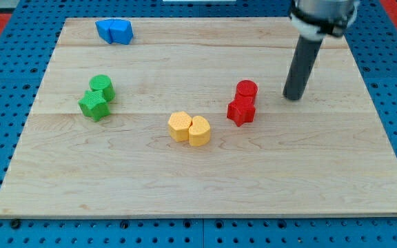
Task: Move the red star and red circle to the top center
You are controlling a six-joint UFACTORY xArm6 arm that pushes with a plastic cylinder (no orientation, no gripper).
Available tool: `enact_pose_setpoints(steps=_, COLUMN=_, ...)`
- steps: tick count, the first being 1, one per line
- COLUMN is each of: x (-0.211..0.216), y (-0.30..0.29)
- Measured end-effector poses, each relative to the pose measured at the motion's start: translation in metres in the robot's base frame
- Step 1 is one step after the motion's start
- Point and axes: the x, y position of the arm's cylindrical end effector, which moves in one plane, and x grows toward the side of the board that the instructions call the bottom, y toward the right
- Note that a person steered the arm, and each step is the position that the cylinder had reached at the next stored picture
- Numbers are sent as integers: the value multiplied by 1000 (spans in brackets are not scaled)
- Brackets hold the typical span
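Note:
The red circle (247, 89) sits right of the board's middle, and the red star (241, 110) touches it just below. My tip (293, 97) rests on the board to the right of the red circle, a short gap away and touching neither red block. The dark rod rises from it toward the view's top right.
Two blue blocks (114, 31) sit together at the top left. A green circle (102, 86) and a green star (94, 105) touch at the left. A yellow hexagon (179, 126) and a yellow heart (199, 130) touch at the lower middle. The wooden board (205, 186) lies on a blue pegboard.

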Motion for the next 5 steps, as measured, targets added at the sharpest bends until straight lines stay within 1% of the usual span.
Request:
enact_pose_setpoints(steps=2, x=56, y=-57)
enact_pose_setpoints(steps=3, x=29, y=-84)
enact_pose_setpoints(steps=4, x=-29, y=-51)
enact_pose_setpoints(steps=5, x=-89, y=-33)
